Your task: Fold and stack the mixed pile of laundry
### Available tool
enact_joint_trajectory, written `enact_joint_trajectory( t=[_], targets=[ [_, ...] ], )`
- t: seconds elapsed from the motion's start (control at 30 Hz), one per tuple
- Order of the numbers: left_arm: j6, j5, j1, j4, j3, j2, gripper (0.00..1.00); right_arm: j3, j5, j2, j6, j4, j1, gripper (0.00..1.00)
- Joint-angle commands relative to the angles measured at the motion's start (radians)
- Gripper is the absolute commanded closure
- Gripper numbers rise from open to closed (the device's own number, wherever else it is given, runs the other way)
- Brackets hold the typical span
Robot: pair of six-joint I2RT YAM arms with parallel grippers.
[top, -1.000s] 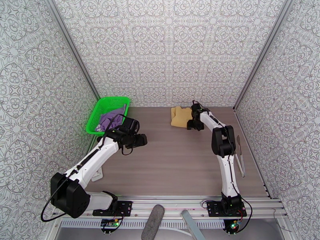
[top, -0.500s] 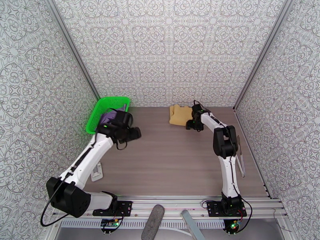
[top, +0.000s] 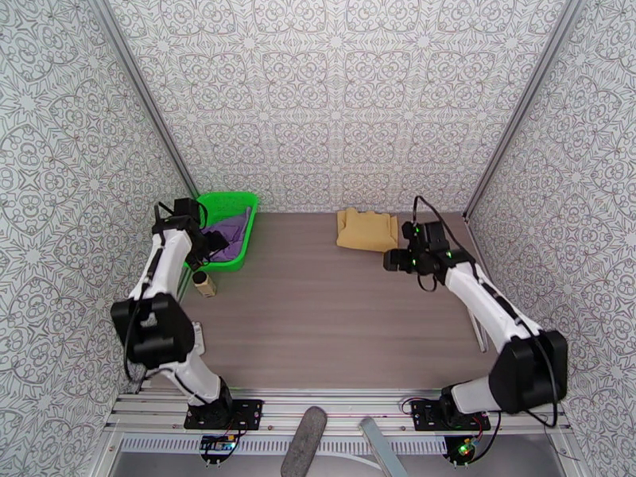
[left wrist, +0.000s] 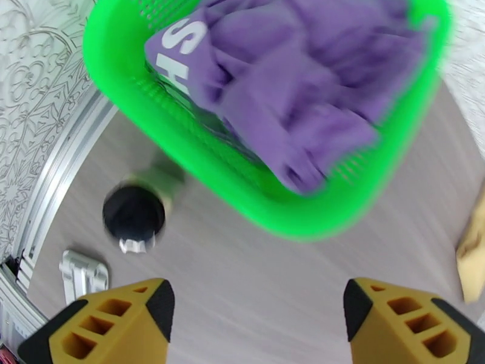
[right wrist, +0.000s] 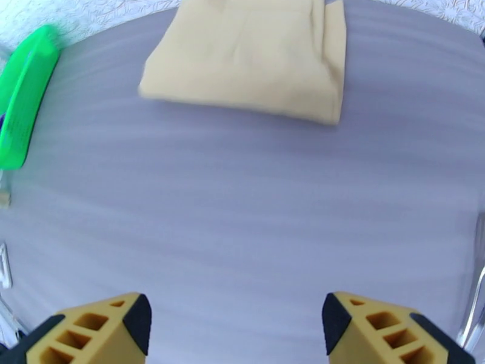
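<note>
Mustard-tan garment [top: 367,230] reads as done: folded into a flat rectangle on the worktop [top: 334,327], upper centre of the top view, close to the back wall. Purple T-shirt [top: 229,230] is not done; it sits crumpled in the green basket [top: 238,262] at upper left. My estimate is about halfway. Left to do: pull the T-shirt out, fold it, stack it with the tan piece.

Left arm [top: 163,264] stands tall along the left edge, wrist bent over the basket. Right arm [top: 485,300] runs from lower right up toward centre, with its wrist head just below-right of the tan garment and apart from it.

Left wrist view: left tool [left wrist: 259,304] is open — yellow fingers [left wrist: 109,326] sit wide at the bottom corners with nothing between them but bare worktop. It looks down on the basket in the upper half, T-shirt heaped inside, white lettering at upper left. No contact with cloth or basket. A small dark-topped cylinder [left wrist: 133,215] stands on the worktop at left, just beside the basket.

Right wrist view: right tool [right wrist: 236,313] is also open and empty. The tan garment is at top centre, well apart from the fingertips, with fairly square edges and a second layer showing along its right side. The basket edge shows at far left.

Judgement: the left arm looks posed to go for the T-shirt, while the right is clear of its piece.
</note>
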Motion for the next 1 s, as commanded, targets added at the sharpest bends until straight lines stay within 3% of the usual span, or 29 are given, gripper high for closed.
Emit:
enact_joint_trajectory(
  t=[0.0, 0.3, 0.6, 0.7, 0.77, 0.83, 0.9, 0.97],
  targets=[
    [0.043, 0.020, 0.007, 0.053, 0.102, 0.063, 0.19, -0.114, -0.068, -0.065, 0.014, 0.037, -0.001, 0.22],
    [0.083, -0.061, 0.005, -0.005, 0.293, 0.261, 0.18, -0.240, -0.095, -0.124, 0.058, 0.090, -0.001, 0.23],
    [0.100, -0.080, 0.016, -0.003, 0.299, 0.362, 0.22, -0.227, -0.102, -0.109, 0.073, 0.089, -0.002, 0.25],
    [0.106, -0.061, 0.017, 0.013, 0.299, 0.374, 0.36, -0.229, -0.096, -0.111, 0.078, 0.081, -0.001, 0.26],
    [0.112, -0.046, 0.018, 0.027, 0.300, 0.375, 0.52, -0.233, -0.091, -0.114, 0.086, 0.078, -0.002, 0.28],
    [0.117, -0.026, 0.022, 0.035, 0.310, 0.375, 0.71, -0.235, -0.086, -0.119, 0.093, 0.074, -0.001, 0.29],
    [0.119, -0.004, 0.026, 0.031, 0.332, 0.372, 1.00, -0.236, -0.082, -0.126, 0.098, 0.067, -0.001, 0.30],
    [0.117, 0.021, 0.030, 0.029, 0.350, 0.353, 1.00, -0.232, -0.079, -0.137, 0.102, 0.056, -0.001, 0.30]
  ],
)
